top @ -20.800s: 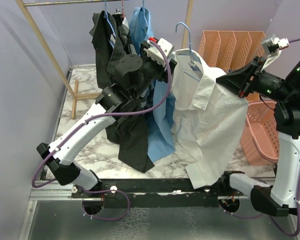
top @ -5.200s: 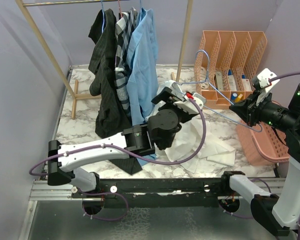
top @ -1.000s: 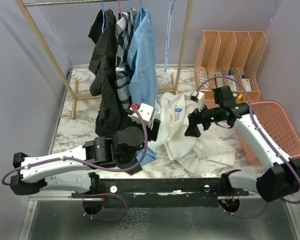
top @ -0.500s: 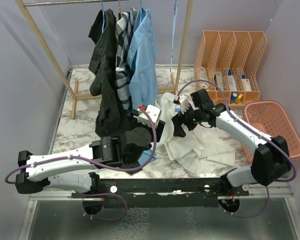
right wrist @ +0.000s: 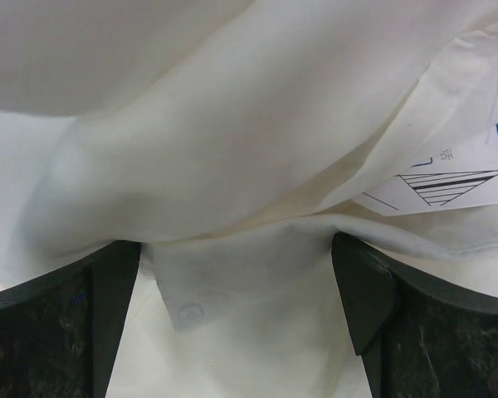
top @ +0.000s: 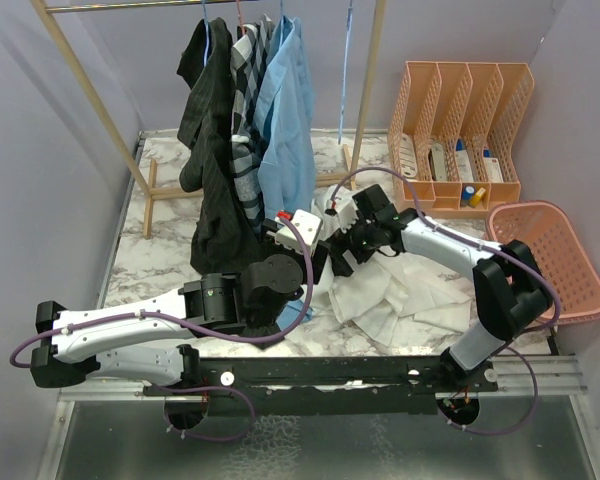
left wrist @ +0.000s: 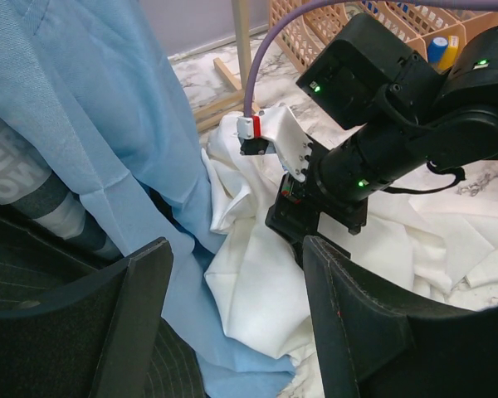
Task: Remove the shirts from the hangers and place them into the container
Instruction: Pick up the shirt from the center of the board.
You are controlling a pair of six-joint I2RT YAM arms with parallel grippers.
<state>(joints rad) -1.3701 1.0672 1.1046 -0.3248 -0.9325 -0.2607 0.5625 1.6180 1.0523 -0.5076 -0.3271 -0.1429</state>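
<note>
The white shirt (top: 400,295) lies crumpled on the marble table, off its hanger. My right gripper (top: 338,262) presses down into its left part, open; in the right wrist view the collar fold (right wrist: 232,265) lies between the wide-apart fingers (right wrist: 373,307). My left gripper (top: 316,258) hovers open just left of it, with white cloth (left wrist: 257,282) below its fingers (left wrist: 133,323). The light blue (top: 285,110), checked (top: 245,90) and pinstriped black (top: 210,130) shirts hang on the rack. An empty light blue hanger (top: 344,70) hangs there too. The salmon-pink basket (top: 560,255) stands at the right.
The wooden rack's post (top: 368,90) stands behind the white shirt. A peach file organizer (top: 460,100) with small items sits at the back right. The right arm (left wrist: 398,141) crosses close in front of the left wrist camera.
My right arm has swung left across the white shirt and lowered its open gripper onto the cloth beside the left gripper. The left arm drew back and came down, then held still.
</note>
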